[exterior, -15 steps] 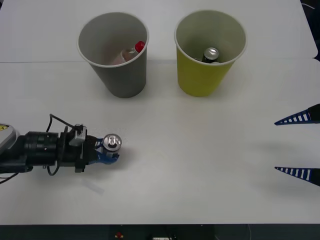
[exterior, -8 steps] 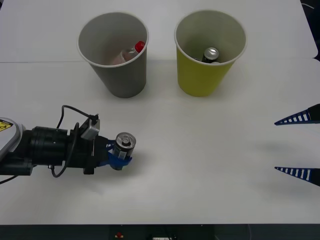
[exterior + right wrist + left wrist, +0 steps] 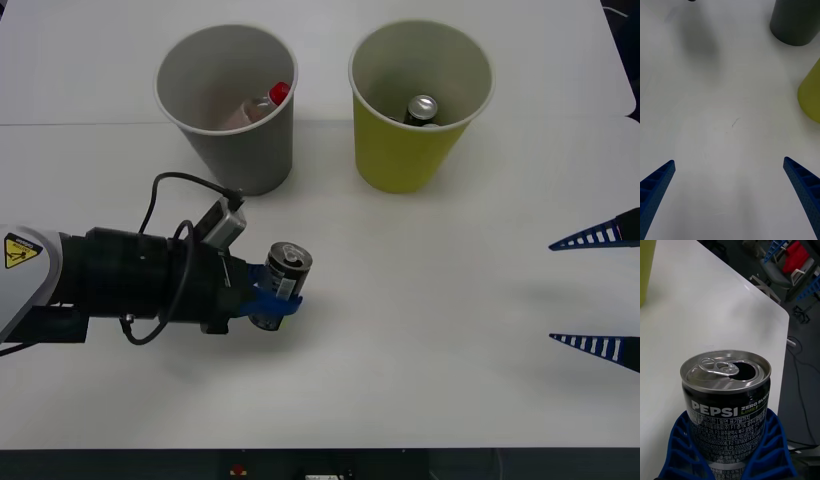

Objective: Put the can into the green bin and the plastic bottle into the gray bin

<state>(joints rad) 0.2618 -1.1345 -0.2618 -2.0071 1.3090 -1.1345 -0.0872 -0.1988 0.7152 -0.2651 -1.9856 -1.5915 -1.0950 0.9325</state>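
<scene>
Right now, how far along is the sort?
Done: a plastic bottle with a red cap lies in the gray bin, and one can sits in the green bin. In hand: the left gripper has its jaws shut on an opened Pepsi can, tilted, over the table. Left: drop it in the green bin. The right gripper waits open at the right edge.

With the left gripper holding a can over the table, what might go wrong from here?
1. The can sits tilted in the left gripper, and its tab is open, so any leftover liquid might spill.
2. The green bin already holds another can; a drop could bounce off it or rock the bin.
3. The gray bin stands nearer, so a short carry could end in the wrong bin.
</scene>
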